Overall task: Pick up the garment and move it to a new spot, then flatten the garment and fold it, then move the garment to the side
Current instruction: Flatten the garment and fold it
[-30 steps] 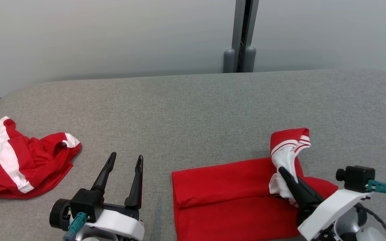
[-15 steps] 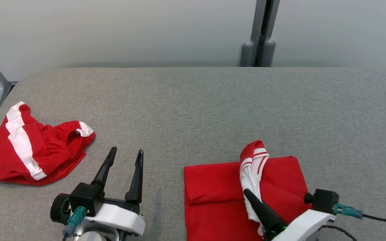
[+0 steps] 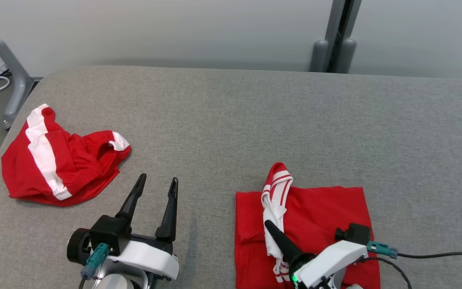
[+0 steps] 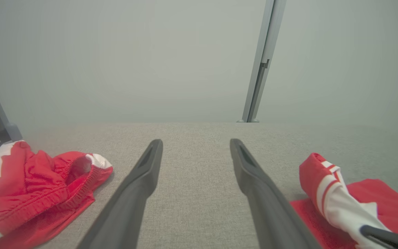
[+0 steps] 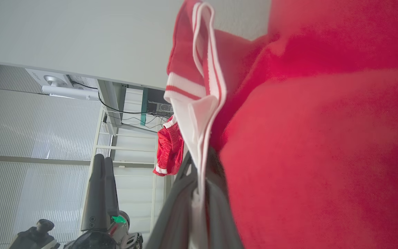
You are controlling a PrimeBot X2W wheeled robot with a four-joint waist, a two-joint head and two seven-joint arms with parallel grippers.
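My right claw (image 3: 268, 223) is pinched shut on the striped white cuff of the folded red garment (image 3: 327, 214) at the near edge of the bench (image 3: 231, 116), left claw (image 3: 158, 182) spread wide, bare room beyond, crumpled red shorts (image 3: 58, 164) near the left edge.

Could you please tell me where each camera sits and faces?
Head view: on the head, facing forward and down at the table; left gripper open, right gripper shut on the folded garment's sleeve.
Left wrist view: on the left wrist, facing along its fingers across the table.
Right wrist view: on the right wrist, rolled sideways, fingers pinching the sleeve.
Shared: all three show the shorts.
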